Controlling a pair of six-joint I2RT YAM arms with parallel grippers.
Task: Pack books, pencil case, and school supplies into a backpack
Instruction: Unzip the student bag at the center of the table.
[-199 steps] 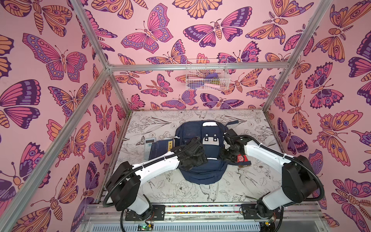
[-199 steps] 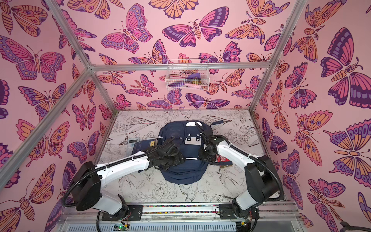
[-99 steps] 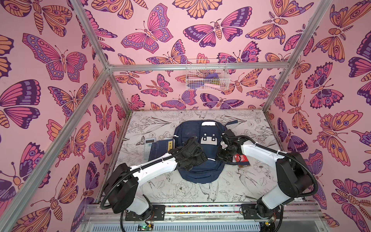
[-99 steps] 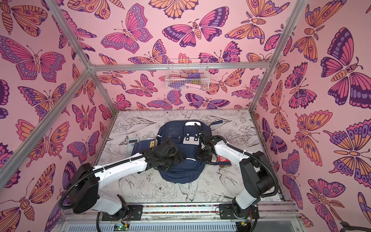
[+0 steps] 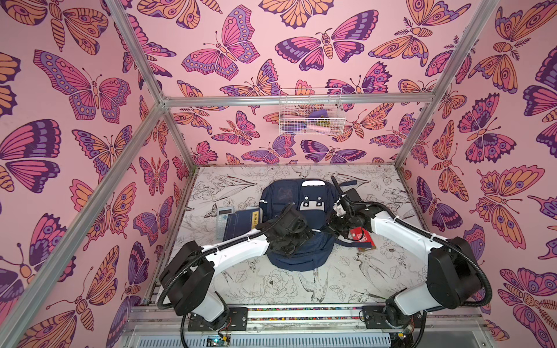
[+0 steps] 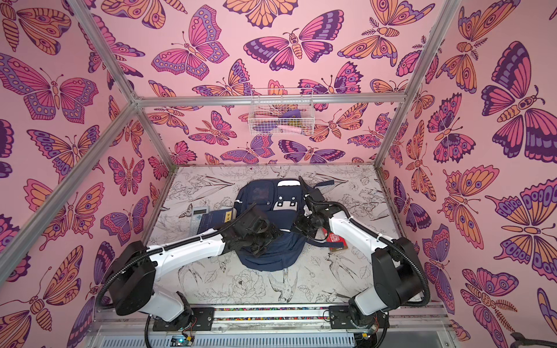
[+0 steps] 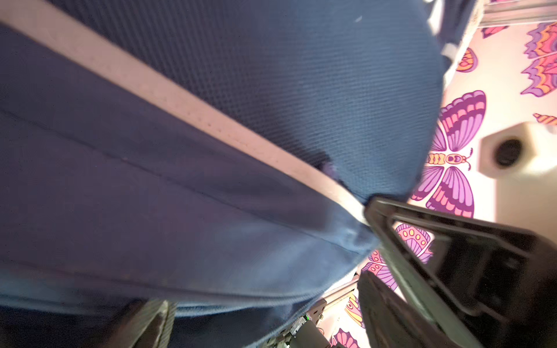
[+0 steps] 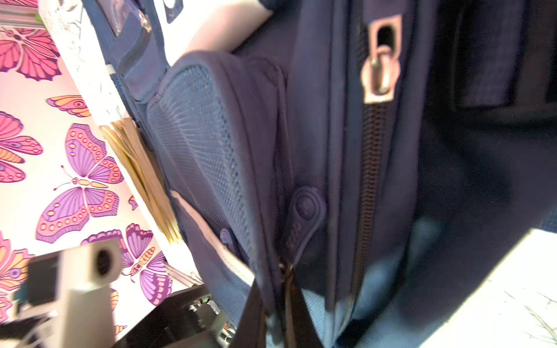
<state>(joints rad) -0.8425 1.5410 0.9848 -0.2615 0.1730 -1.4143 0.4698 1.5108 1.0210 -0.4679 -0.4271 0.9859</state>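
Note:
The navy backpack (image 5: 301, 259) (image 6: 272, 260) lies flat in the middle of the table in both top views. My left gripper (image 5: 289, 238) (image 7: 262, 301) hangs open over its lower half, jaws wide with a bulge of blue fabric between them. My right gripper (image 5: 333, 224) (image 8: 284, 289) is at the backpack's right side, shut on a rubber zipper pull (image 8: 303, 217). A dark blue book (image 5: 241, 224) with a yellow title strip lies left of the backpack, its page edges (image 8: 138, 177) against the bag. A pale calculator (image 5: 224, 217) lies beside it. The pencil case is out of view.
A red hangtag (image 5: 360, 236) on a cord lies right of the backpack under my right arm. Straps (image 5: 346, 183) trail from the bag's far right corner. A white wire basket (image 5: 310, 113) hangs on the back wall. Butterfly-print walls close in three sides.
My right gripper has closed from partly open onto the zipper pull at the backpack's right side. The left gripper has stayed wide over the bag, shifting only slightly.

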